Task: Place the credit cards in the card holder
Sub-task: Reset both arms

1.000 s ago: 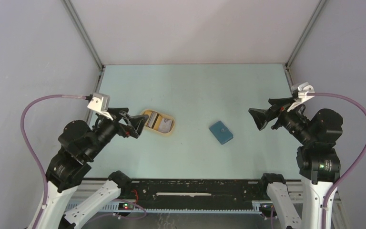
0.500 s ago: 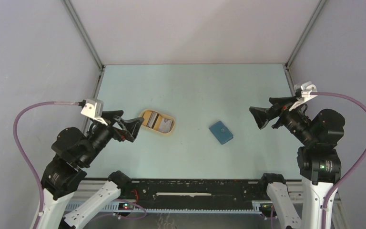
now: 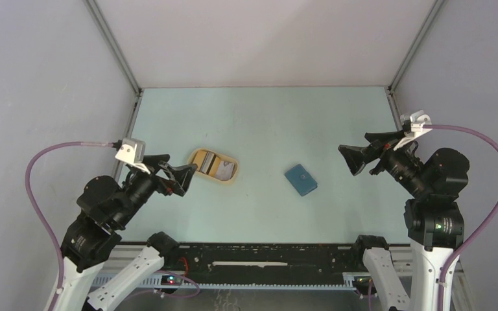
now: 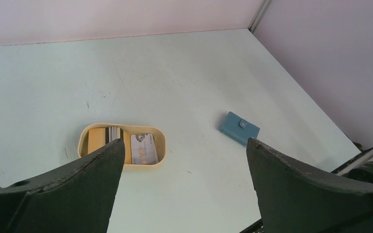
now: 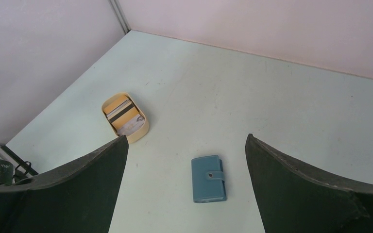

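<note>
The credit cards (image 4: pixel 121 144) are found lying in a cream oval tray (image 4: pixel 159 160) on the left half of the pale green table (image 3: pixel 266 116): a yellow card, one showing a dark stripe, and a white card are distinguishable, overlapped and flat. The card holder (image 5: pixel 209 178), a blue wallet fastened by a snap tab, is found closed and flat on the table, well apart from the tray toward the right. The cards are thus kept together in the tray within the left arm's reach, while the holder lies nearer the right arm, an arrangement judged to suit one arm per item. Whether any card is already inside the closed holder cannot be told. The left gripper (image 3: pixel 183 176) is held wide apart and empty, raised above the table just short of the tray's near-left end, its camera framing both tray and holder. The right gripper (image 3: pixel 351 159) is likewise spread wide and empty, poised high and to the right of the holder, touching nothing. Compared with the frame one second ago, the left gripper is noted to have been drawn back from over the tray's edge toward the robot's own base, and its cable loop is reshaped; tray, cards, holder and right arm are unchanged in position.
</note>
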Available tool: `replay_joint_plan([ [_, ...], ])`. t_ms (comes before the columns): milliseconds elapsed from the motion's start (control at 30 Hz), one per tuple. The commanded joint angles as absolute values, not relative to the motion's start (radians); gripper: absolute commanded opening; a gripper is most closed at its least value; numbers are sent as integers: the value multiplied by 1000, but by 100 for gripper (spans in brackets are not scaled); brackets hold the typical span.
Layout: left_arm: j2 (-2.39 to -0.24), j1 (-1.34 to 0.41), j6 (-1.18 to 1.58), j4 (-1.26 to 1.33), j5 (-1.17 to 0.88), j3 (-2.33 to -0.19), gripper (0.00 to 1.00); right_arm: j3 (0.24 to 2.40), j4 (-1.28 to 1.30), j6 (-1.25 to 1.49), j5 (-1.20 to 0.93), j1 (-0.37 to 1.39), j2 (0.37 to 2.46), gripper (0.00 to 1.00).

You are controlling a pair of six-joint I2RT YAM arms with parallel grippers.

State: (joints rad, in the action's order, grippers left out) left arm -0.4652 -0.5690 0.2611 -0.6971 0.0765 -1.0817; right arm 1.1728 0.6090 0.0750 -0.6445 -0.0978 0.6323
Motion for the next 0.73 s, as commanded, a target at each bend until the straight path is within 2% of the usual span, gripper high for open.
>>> replay_joint_plan([
  [0,-437,-561,245,-668,88,-1051,100,1207,580,108,-657,-104,638,100],
  [700,-394,-561,236,-615,140,-928,100,1196,588,92,-655,-104,674,100],
])
